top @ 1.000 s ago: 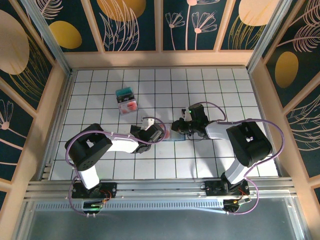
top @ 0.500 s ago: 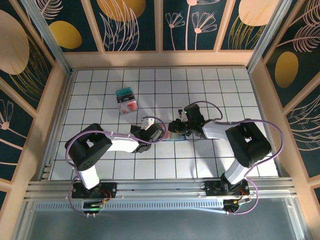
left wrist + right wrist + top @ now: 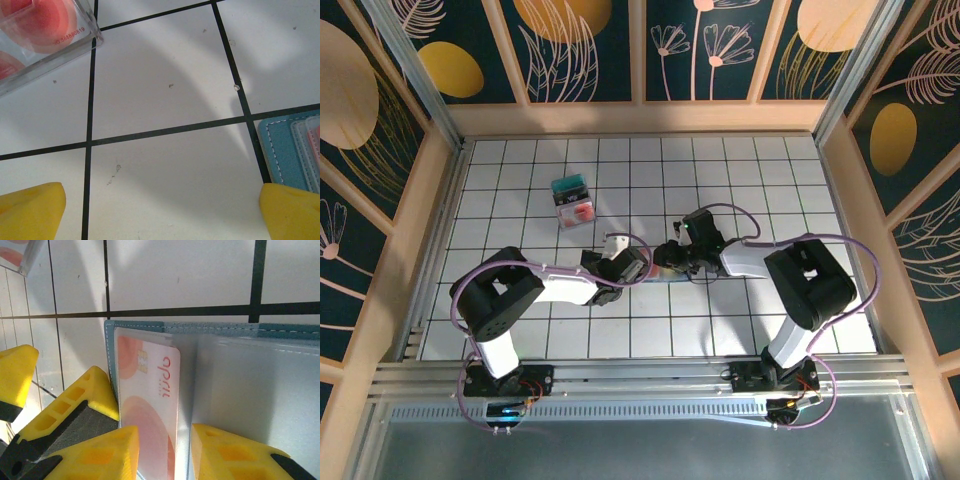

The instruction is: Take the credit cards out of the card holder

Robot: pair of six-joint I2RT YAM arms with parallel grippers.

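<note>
The slate-blue card holder lies open and flat on the tiles, and its edge shows between the two grippers. A white credit card with pink circles sits in the clear sleeve of its left panel. My right gripper hovers low over that panel. Its jaws are a little apart, with the card's right edge between them. My left gripper is wide open over bare tile, just left of the card holder. One of its fingers lies against the holder's left edge.
A clear box with a teal and red-pink card pile stands on the tiles at the back left, and its corner shows in the left wrist view. Wooden walls ring the white tiled floor.
My right gripper has slid left over the card holder and its jaws have spread apart a little. The left arm has not moved.
</note>
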